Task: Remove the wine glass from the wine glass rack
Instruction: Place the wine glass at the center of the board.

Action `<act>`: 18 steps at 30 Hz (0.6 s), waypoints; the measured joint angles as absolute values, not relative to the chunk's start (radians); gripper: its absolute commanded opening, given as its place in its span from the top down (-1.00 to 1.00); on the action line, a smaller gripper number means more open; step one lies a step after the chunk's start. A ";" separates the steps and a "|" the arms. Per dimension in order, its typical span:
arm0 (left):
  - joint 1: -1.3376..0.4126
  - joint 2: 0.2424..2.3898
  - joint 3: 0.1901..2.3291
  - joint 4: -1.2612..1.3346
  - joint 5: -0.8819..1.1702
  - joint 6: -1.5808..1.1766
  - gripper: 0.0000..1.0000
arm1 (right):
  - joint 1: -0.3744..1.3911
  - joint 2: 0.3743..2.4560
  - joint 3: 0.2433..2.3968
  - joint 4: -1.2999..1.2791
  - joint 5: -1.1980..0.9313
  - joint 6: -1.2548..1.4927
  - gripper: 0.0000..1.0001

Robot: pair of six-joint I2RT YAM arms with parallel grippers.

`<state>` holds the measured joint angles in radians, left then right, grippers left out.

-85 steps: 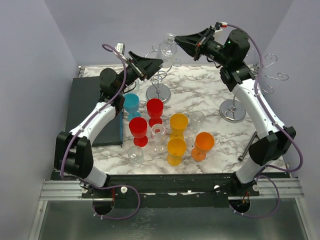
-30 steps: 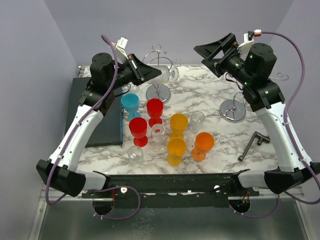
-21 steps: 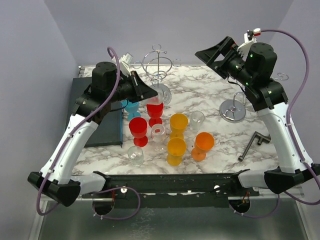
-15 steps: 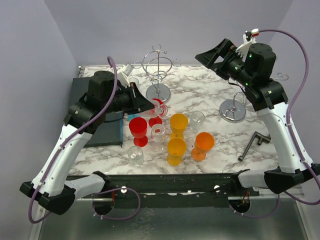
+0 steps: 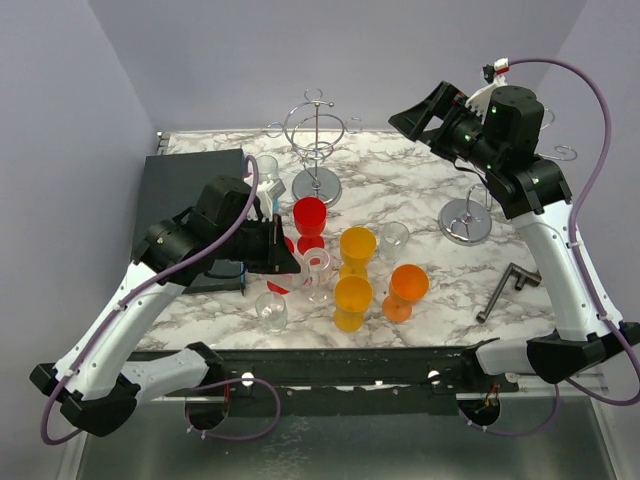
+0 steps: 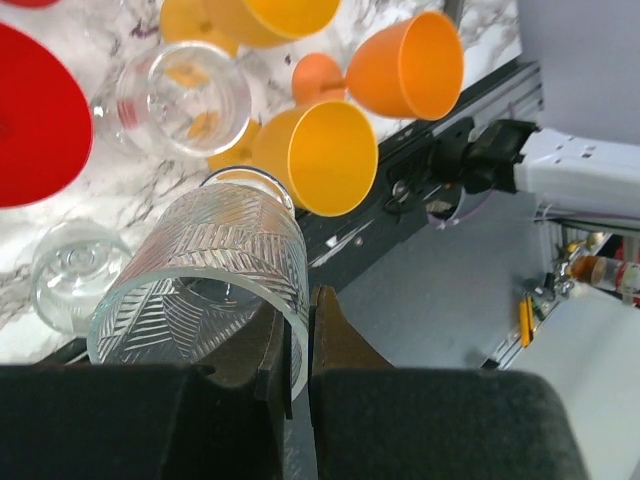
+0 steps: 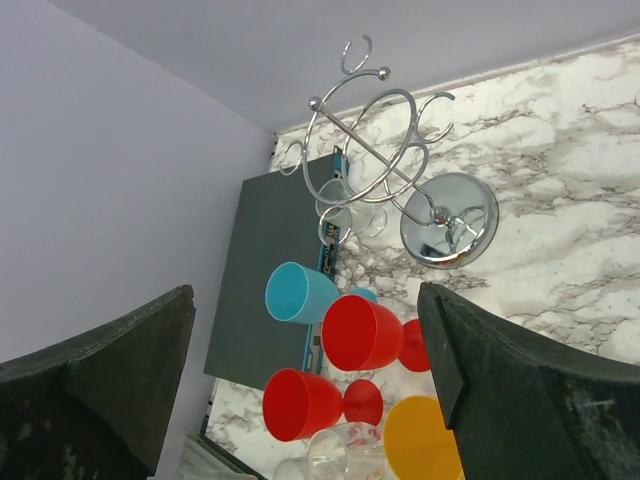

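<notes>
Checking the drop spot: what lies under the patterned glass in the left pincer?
Marble table, with a small clear glass and a yellow cup close by. The patterned glass, pinched at its rim, blurs whatever is beneath.

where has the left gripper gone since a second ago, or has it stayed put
Yes, it moved. The left gripper, shut on the patterned wine glass, has pulled away from the wine glass rack toward the near table edge.
</notes>
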<state>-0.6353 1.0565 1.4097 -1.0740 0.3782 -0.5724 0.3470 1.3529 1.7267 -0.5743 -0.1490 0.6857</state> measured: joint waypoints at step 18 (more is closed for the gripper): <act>-1.032 1.153 1.327 -1.113 0.076 -0.625 1.00 | 0.347 1.353 1.727 -0.582 -0.113 0.669 -1.00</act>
